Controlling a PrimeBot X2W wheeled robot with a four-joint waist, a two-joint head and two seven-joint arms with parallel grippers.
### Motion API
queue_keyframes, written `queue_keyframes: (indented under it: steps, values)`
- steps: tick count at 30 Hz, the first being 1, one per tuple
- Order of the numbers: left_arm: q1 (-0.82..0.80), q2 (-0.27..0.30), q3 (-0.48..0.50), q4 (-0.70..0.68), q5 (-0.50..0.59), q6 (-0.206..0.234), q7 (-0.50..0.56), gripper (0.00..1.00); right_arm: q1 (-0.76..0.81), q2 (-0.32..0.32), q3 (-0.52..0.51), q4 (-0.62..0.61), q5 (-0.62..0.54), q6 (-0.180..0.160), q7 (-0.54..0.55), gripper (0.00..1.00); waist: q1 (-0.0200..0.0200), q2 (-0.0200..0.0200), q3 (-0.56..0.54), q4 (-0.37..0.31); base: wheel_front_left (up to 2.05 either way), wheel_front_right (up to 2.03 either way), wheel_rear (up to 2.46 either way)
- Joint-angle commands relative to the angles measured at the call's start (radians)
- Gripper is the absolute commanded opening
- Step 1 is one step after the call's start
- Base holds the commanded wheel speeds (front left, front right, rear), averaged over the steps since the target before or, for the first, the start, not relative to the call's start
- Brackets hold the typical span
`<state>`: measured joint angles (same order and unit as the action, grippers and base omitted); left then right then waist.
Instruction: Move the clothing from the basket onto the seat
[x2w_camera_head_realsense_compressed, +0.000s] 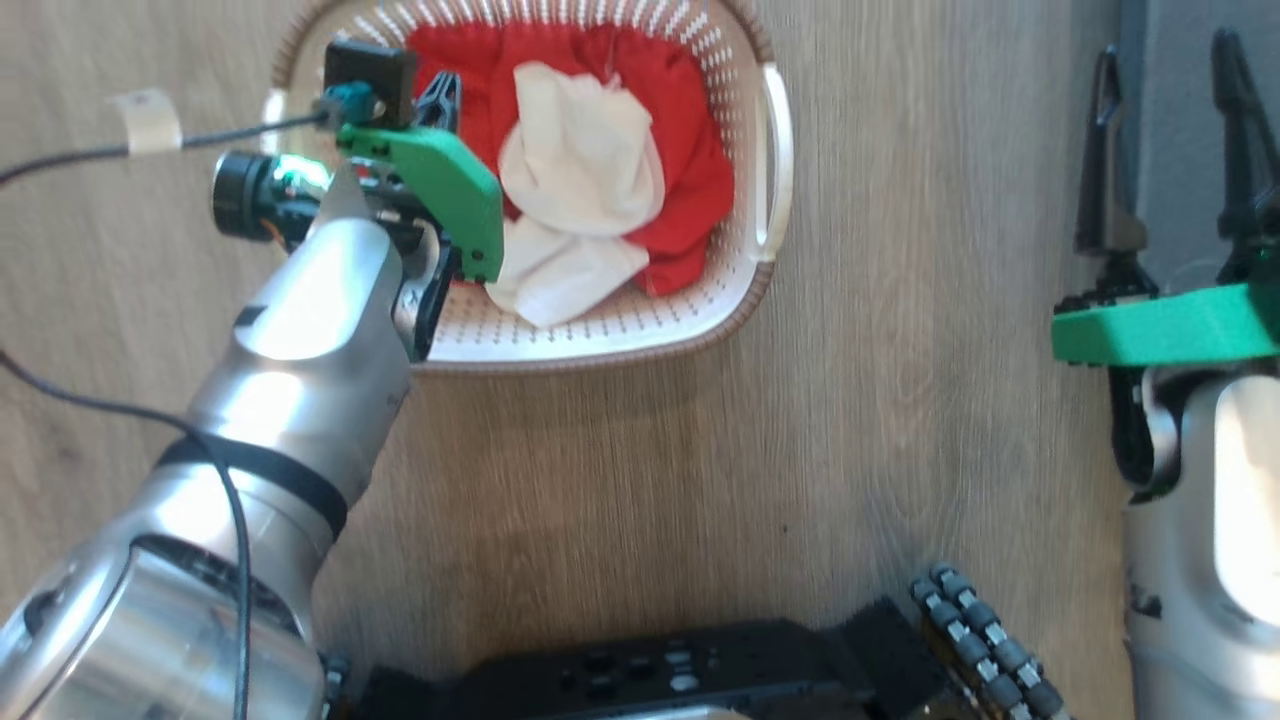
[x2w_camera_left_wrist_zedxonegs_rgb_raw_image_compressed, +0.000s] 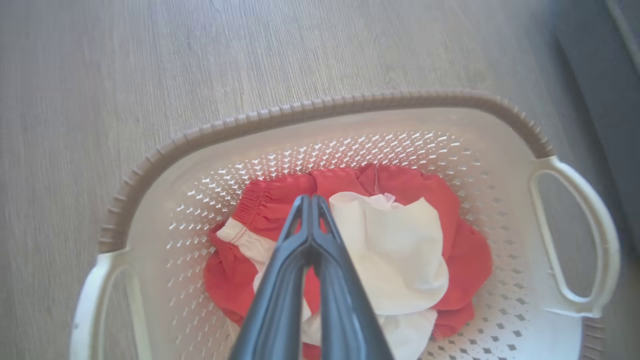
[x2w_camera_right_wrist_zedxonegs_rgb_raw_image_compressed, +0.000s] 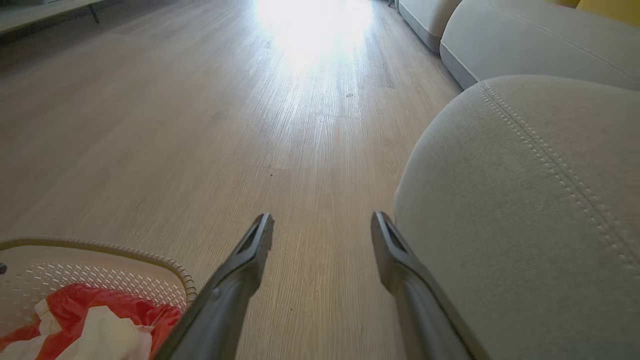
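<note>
The basket (x2w_camera_head_realsense_compressed: 765, 120) stands on the wood floor at the top middle of the head view, with the red and white clothing (x2w_camera_head_realsense_compressed: 590, 160) bundled inside it. My left gripper (x2w_camera_head_realsense_compressed: 443, 85) hangs over the basket's left part. In the left wrist view that gripper (x2w_camera_left_wrist_zedxonegs_rgb_raw_image_compressed: 311, 199) is shut, its tips together just above the clothing (x2w_camera_left_wrist_zedxonegs_rgb_raw_image_compressed: 395, 250), and no fabric shows between them; the basket (x2w_camera_left_wrist_zedxonegs_rgb_raw_image_compressed: 310, 112) rim curves behind. My right gripper (x2w_camera_head_realsense_compressed: 1165, 50) is open at the far right, beside the grey seat (x2w_camera_head_realsense_compressed: 1180, 150). The right wrist view has the open gripper (x2w_camera_right_wrist_zedxonegs_rgb_raw_image_compressed: 321, 220), the seat (x2w_camera_right_wrist_zedxonegs_rgb_raw_image_compressed: 525, 200), the basket (x2w_camera_right_wrist_zedxonegs_rgb_raw_image_compressed: 100, 247) and the clothing (x2w_camera_right_wrist_zedxonegs_rgb_raw_image_compressed: 90, 310).
A black cable (x2w_camera_head_realsense_compressed: 100, 152) with a piece of tape (x2w_camera_head_realsense_compressed: 147, 118) hangs above the floor on the left. My dark base (x2w_camera_head_realsense_compressed: 680, 670) sits at the bottom. More grey cushions (x2w_camera_right_wrist_zedxonegs_rgb_raw_image_compressed: 540, 45) line the right side, and open wood floor (x2w_camera_right_wrist_zedxonegs_rgb_raw_image_compressed: 250, 125) stretches ahead.
</note>
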<state>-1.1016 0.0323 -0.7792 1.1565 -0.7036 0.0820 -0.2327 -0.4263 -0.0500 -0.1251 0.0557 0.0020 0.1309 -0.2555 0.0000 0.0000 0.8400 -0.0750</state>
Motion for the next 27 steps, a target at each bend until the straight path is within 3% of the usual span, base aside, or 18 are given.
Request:
queue_keyframes:
  steps: [1, 4, 8, 9, 11, 12, 13, 14, 19, 27]
  values:
    - [0.045, 0.02, 0.036, -0.03, -0.013, -0.008, -0.023, 0.0, 0.061, 0.0, 0.012, -0.018, -0.015, 0.0, -0.006, 1.0, 0.0, 0.0, -0.113, 0.021, 0.0, 0.0, 0.0]
    - [0.079, 0.032, 0.06, -0.07, -0.01, -0.012, -0.028, 0.0, 0.081, 0.0, 0.011, -0.006, -0.029, 0.0, -0.006, 1.0, 0.0, 0.0, -0.178, 0.029, 0.0, 0.0, 0.0]
    - [0.193, 0.083, 0.155, -0.26, 0.041, 0.013, -0.029, 0.0, 0.125, 0.0, 0.0, 0.01, -0.053, 0.0, -0.006, 1.0, 0.0, 0.0, -0.296, 0.047, 0.0, 0.0, 0.0]
    - [0.231, 0.093, 0.181, -0.312, 0.06, 0.017, -0.029, 0.07, 0.137, 0.0, -0.003, 0.014, -0.059, 0.0, -0.006, 1.0, 0.0, 0.0, -0.325, 0.052, 0.0, 0.0, 0.0]
    - [0.31, 0.114, 0.232, -0.409, 0.103, 0.031, -0.029, 0.48, 0.158, 0.0, -0.005, 0.021, -0.068, 0.0, -0.006, 1.0, 0.0, 0.0, -0.38, 0.06, 0.0, 0.0, 0.0]
    - [0.35, 0.121, 0.258, -0.452, 0.121, 0.036, -0.029, 0.75, 0.168, 0.0, -0.005, 0.024, -0.071, 0.0, -0.006, 1.0, 0.0, 0.0, -0.406, 0.063, 0.0, 0.0, 0.0]
    - [0.39, 0.127, 0.283, -0.493, 0.139, 0.04, -0.029, 0.93, 0.179, 0.0, -0.005, 0.028, -0.073, 0.0, -0.006, 1.0, 0.0, 0.0, -0.432, 0.067, 0.0, 0.0, 0.0]
    - [0.427, 0.133, 0.306, -0.528, 0.157, 0.044, -0.029, 1.0, 0.188, 0.0, -0.004, 0.031, -0.075, 0.0, -0.006, 1.0, 0.0, 0.0, -0.455, 0.071, 0.0, 0.0, 0.0]
    - [0.603, 0.152, 0.438, -0.686, 0.214, 0.063, -0.029, 1.0, 0.238, 0.0, 0.0, 0.048, -0.086, 0.0, -0.006, 1.0, 0.0, 0.0, -0.561, 0.088, 0.0, 0.0, 0.0]
    - [0.808, 0.144, 0.592, -0.876, 0.306, 0.055, -0.029, 1.0, 0.314, 0.0, -0.009, 0.047, -0.118, 0.0, -0.006, 1.0, 0.0, 0.0, -0.651, 0.124, 0.0, 0.0, 0.0]
